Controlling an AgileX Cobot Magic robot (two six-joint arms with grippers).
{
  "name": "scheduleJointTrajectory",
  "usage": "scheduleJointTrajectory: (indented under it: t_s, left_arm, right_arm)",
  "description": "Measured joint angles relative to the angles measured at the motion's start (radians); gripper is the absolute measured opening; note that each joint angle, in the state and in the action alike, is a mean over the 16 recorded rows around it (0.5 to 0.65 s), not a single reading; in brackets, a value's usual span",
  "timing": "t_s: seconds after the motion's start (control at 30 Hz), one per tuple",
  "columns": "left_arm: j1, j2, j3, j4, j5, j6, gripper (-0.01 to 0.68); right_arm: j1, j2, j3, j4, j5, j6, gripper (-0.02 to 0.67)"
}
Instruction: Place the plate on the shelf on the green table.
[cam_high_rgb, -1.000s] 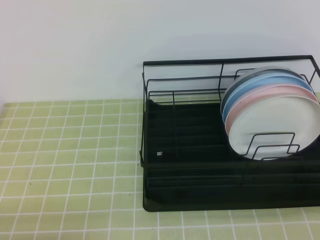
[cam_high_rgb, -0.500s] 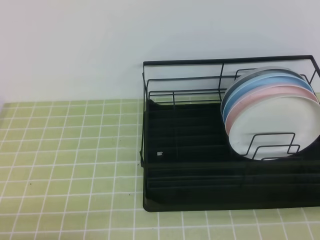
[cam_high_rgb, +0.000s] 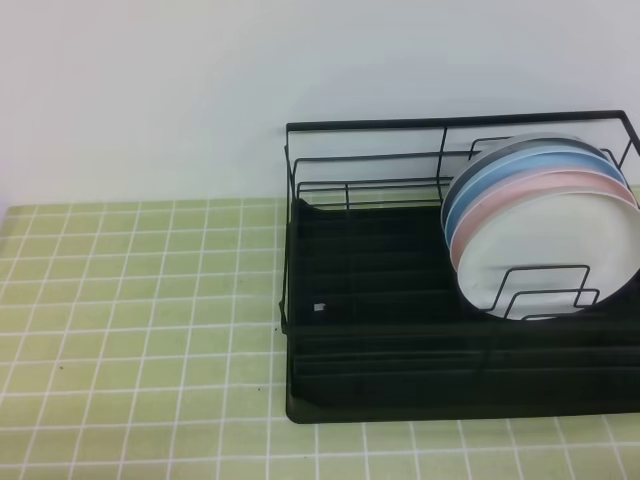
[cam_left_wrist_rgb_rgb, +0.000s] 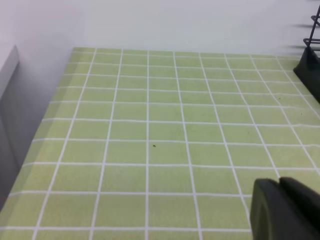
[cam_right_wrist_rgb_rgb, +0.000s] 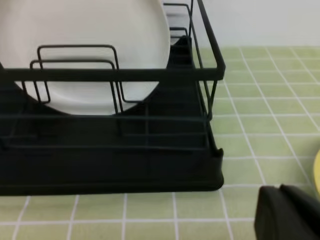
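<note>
White plate (cam_high_rgb: 560, 255) stands upright at the front of four plates in the black shelf (cam_high_rgb: 380, 330) on the green tabletop (cam_high_rgb: 130, 300): behind it one pink plate (cam_high_rgb: 480, 215), one blue plate and one grey plate (cam_high_rgb: 490, 175). Wire dividers (cam_high_rgb: 545, 290) cross its face. Neither hand's grip state can be told.

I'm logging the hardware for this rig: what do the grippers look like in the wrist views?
Only a corner of each shows. The left gripper and right gripper appear as matte black, blocky rounded parts with a seam. No cables, markings or fingers are visible; neither appears in the overhead view.
</note>
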Motion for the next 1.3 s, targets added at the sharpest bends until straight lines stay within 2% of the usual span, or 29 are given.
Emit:
scheduleJointTrajectory:
  t_s: [0.23, 1.3]
  left_arm:
    - [0.000, 0.000, 0.000, 0.000, -0.001, 0.000, -0.002]
    - [0.000, 0.001, 0.000, 0.000, -0.002, 0.000, -0.002]
  right_arm:
    - [0.000, 0.000, 0.000, -0.057, 0.083, 0.086, -0.002]
    - [0.000, 0.000, 0.000, -0.058, 0.084, 0.083, -0.002]
